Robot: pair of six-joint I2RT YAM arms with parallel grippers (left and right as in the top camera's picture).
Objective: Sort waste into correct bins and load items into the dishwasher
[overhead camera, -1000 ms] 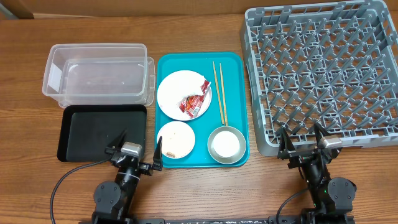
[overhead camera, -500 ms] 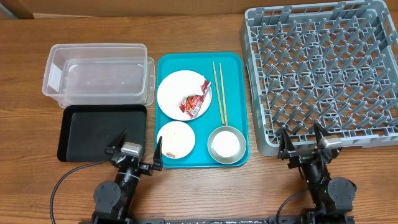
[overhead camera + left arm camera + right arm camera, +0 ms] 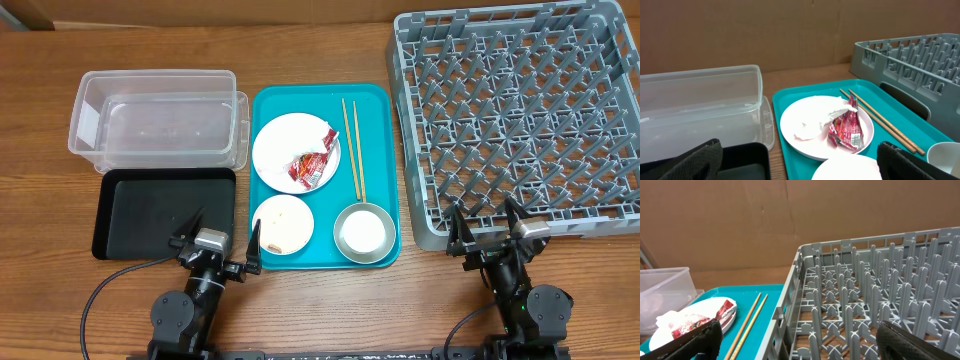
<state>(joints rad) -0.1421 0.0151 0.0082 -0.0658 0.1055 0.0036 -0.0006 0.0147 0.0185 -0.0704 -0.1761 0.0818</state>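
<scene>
A teal tray (image 3: pixel 375 110) holds a pale plate (image 3: pixel 280 140) with a red sauce packet (image 3: pixel 312 166) and a crumpled white napkin (image 3: pixel 812 122). Wooden chopsticks (image 3: pixel 353 148) lie beside the plate. A smaller pale bowl (image 3: pixel 282 222) and a white bowl (image 3: pixel 362 232) sit at the tray's front. The clear tub (image 3: pixel 155 118) and black tray (image 3: pixel 165 212) are at left, the grey dish rack (image 3: pixel 520 115) at right. My left gripper (image 3: pixel 216 252) is open in front of the black tray and the teal tray. My right gripper (image 3: pixel 490 235) is open at the rack's front edge. Both are empty.
A brown cardboard wall (image 3: pixel 765 30) stands behind the table. Bare wooden tabletop (image 3: pixel 330 300) runs along the front between the two arms.
</scene>
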